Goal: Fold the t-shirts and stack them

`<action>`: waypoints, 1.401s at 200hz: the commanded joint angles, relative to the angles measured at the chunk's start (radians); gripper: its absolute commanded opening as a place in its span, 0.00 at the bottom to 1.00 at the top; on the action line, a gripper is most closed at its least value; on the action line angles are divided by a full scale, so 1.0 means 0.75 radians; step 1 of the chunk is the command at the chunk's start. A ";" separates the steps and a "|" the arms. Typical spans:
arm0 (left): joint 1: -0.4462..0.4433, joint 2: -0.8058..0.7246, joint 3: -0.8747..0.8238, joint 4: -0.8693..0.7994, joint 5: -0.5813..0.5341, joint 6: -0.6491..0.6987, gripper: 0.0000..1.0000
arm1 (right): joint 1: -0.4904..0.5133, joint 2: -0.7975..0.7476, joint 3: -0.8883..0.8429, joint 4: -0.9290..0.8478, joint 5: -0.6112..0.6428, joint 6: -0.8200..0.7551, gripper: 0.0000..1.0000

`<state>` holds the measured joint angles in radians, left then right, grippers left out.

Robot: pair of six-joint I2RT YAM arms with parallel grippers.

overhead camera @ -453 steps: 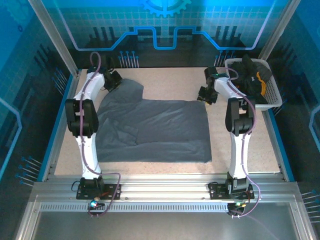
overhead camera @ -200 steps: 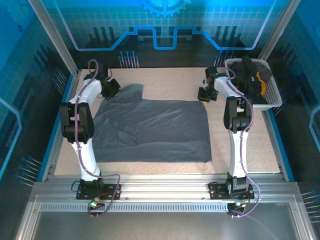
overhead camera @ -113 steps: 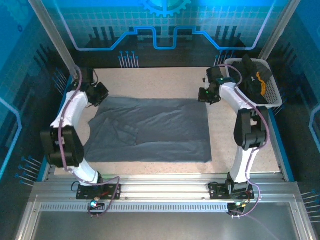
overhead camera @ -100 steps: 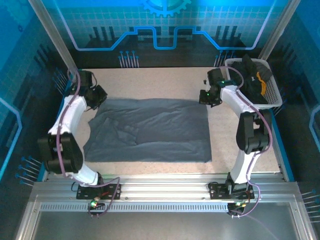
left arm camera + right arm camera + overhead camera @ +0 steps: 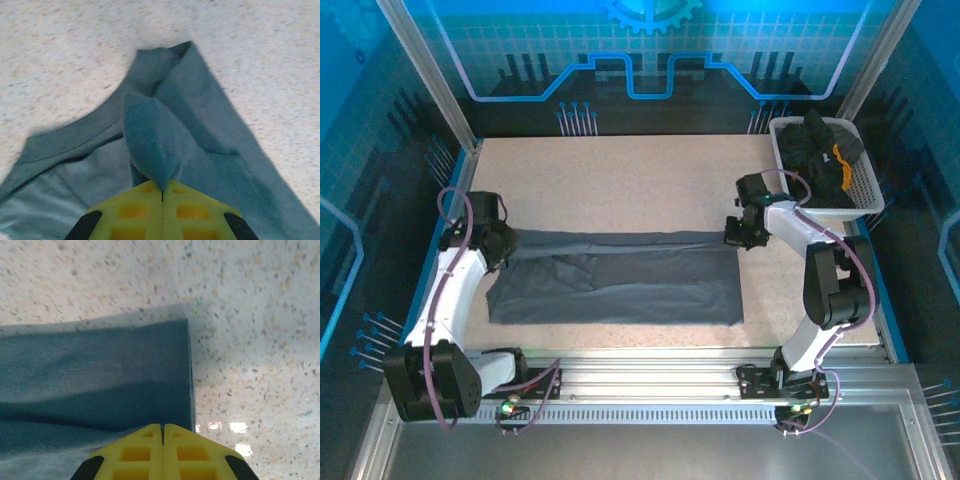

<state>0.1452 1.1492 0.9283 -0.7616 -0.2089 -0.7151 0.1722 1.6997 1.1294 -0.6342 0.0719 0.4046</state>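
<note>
Both arms have been drawing the far edge of the slate-grey t-shirt (image 5: 620,278) toward six o'clock, so the cloth is now lying as a narrower, doubled band across the middle of the table (image 5: 640,170).

From above, the pinch points themselves are hiding under the wrists. In the left wrist view the left gripper (image 5: 161,187) is clenching a peaked fold of the shirt, its yellow fingers (image 5: 135,210) pressing together with the ribbed collar curving off toward ten o'clock. The right gripper (image 5: 163,429) is likewise squeezing closed on the stitched hem corner, though the cloth is slipping out of sight beneath its fingers.

The fabric is looking soft and matte, creasing in long ridges; the tabletop is showing as speckled and glossy.

At two o'clock a white mesh basket (image 5: 865,190) is holding crumpled black t-shirts (image 5: 810,145), one showing an orange-yellow patch (image 5: 838,158). The right arm is standing just beside it.
</note>
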 commanded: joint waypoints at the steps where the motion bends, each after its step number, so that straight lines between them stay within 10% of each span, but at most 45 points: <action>1: 0.013 -0.070 -0.060 -0.070 -0.115 -0.055 0.00 | 0.018 -0.043 -0.037 -0.018 0.033 0.045 0.00; 205: 0.011 -0.204 -0.390 -0.173 -0.113 -0.376 0.00 | 0.075 -0.182 -0.281 -0.116 0.111 0.225 0.01; 250: 0.011 -0.197 -0.400 -0.186 -0.116 -0.410 0.01 | 0.077 -0.215 -0.279 -0.146 0.126 0.255 0.19; 280: 0.011 -0.201 -0.346 -0.187 -0.107 -0.383 0.25 | 0.073 -0.315 -0.303 -0.181 0.140 0.293 0.29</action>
<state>0.1459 1.0050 0.6327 -0.8688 -0.2932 -0.9943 0.2218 1.5391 0.9154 -0.7151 0.1497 0.5903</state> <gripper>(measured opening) 0.135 0.249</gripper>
